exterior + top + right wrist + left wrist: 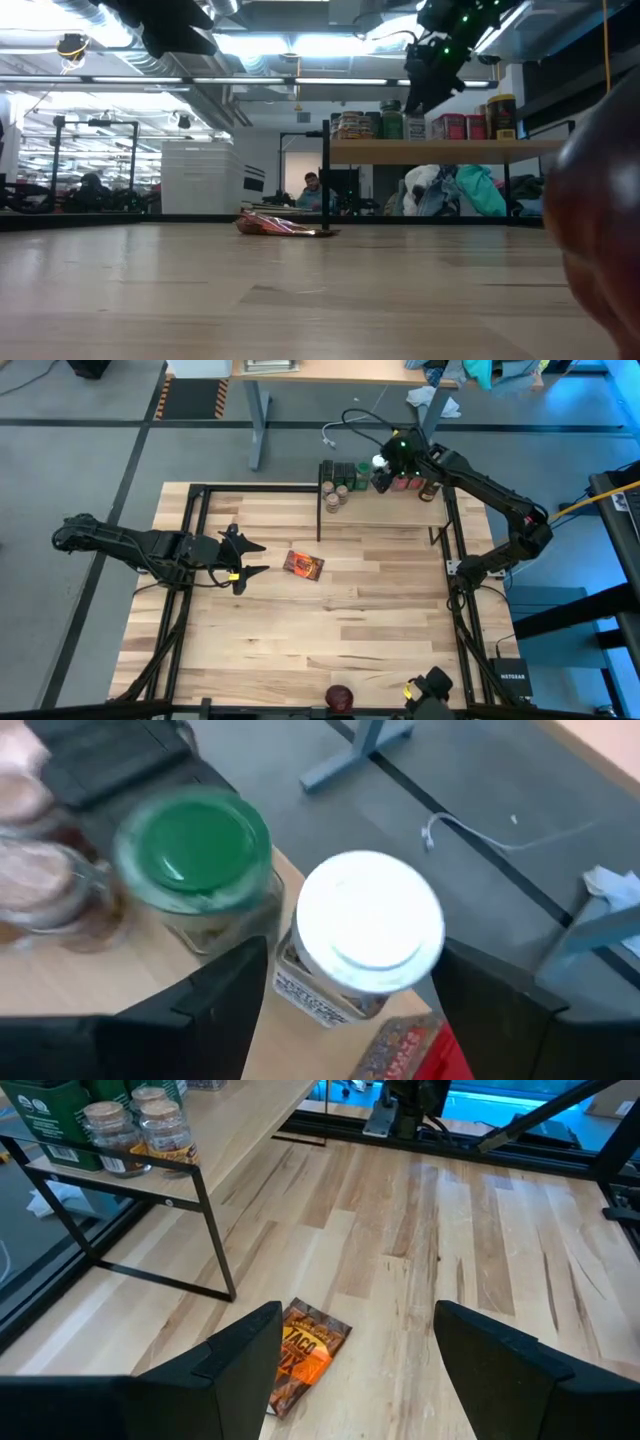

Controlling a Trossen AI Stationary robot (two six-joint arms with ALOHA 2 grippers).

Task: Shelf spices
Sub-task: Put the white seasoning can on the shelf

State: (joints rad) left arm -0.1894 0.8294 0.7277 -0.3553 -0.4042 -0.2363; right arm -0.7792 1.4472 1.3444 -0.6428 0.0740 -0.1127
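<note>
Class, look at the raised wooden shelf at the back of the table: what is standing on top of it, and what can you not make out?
On the shelf stand a green-lidded jar, a white-capped bottle, tan-lidded jars and red boxes. The right pincer above covers some items, so the count is unclear.

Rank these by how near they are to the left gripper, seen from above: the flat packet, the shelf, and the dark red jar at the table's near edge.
From the left gripper:
1. Packet, just to its right on the table.
2. Shelf, at the far right corner.
3. Dark red jar, at the near edge; only slightly farther than the shelf.
</note>
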